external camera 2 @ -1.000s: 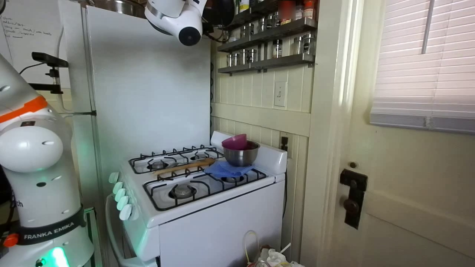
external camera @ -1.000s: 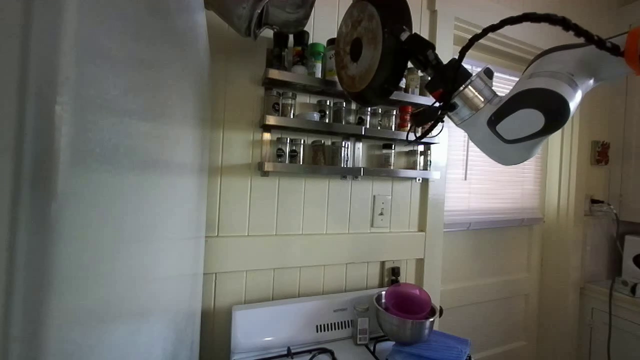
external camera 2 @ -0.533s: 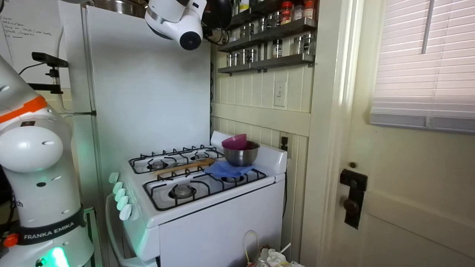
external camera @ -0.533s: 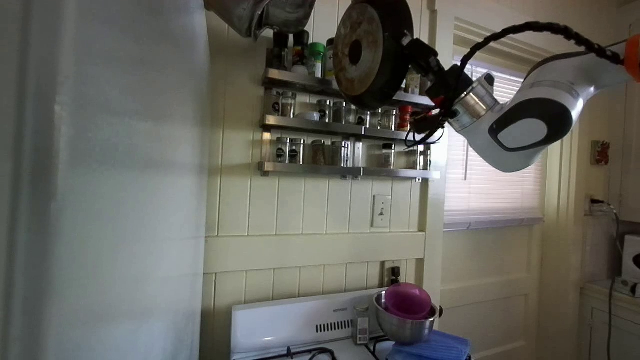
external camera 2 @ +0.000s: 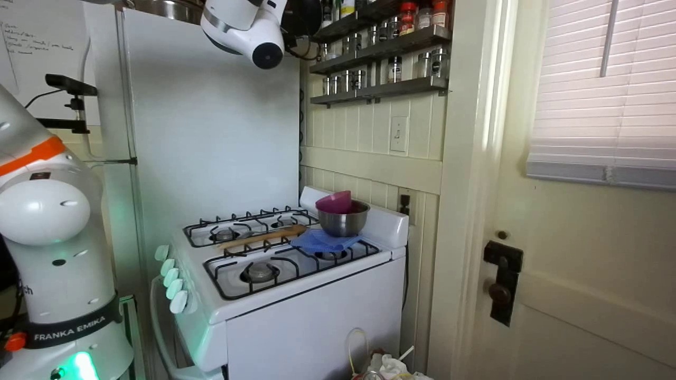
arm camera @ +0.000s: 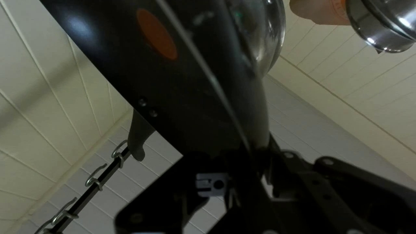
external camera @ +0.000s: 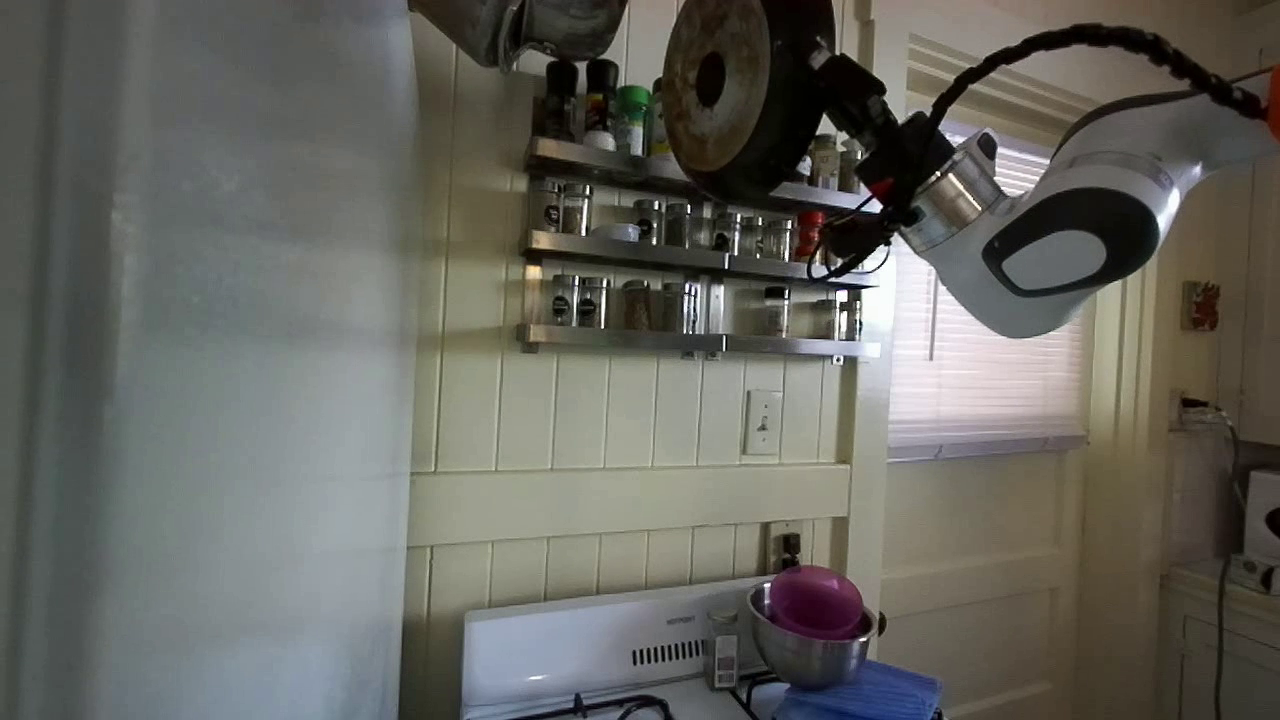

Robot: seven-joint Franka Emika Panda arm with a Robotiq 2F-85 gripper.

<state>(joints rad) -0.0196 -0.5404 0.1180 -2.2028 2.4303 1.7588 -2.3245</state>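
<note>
The pincer (external camera: pixel 823 57) is clenching the edge of a dark frying pan (external camera: pixel 735 110); in the wrist view the rim is running in between its shadowed fingers. The frying pan is hanging in the air, turned steeply on edge, high above the level of the stove (external camera 2: pixel 311 306). In an exterior view its underside, a discoloured disc with a dark centre, is facing the camera and partly hiding the wall shelves (external camera: pixel 620 338). In the wrist view its inner surface is showing an orange oval mark (arm camera: pixel 157 34) and two rivets (arm camera: pixel 153 113), and its handle (arm camera: pixel 139 139) is projecting beyond them. In that view the handle is appearing next to a dark rail (arm camera: pixel 109 172) carrying metal hooks (arm camera: pixel 94 179); whether they are touching cannot be told.

On the stove, a steel mixing bowl (external camera: pixel 805 662) is holding a tilted magenta bowl (external camera: pixel 815 600) and resting on a blue cloth (external camera: pixel 880 692). A lidded jar (external camera: pixel 722 655) is standing just beside the mixing bowl, and a wooden utensil (external camera 2: pixel 264 237) is lying across the top of the stove. Spice jars (external camera: pixel 592 302) are lining the shelves in both exterior views. A white refrigerator (external camera 2: pixel 211 132) is standing beside the stove.
</note>
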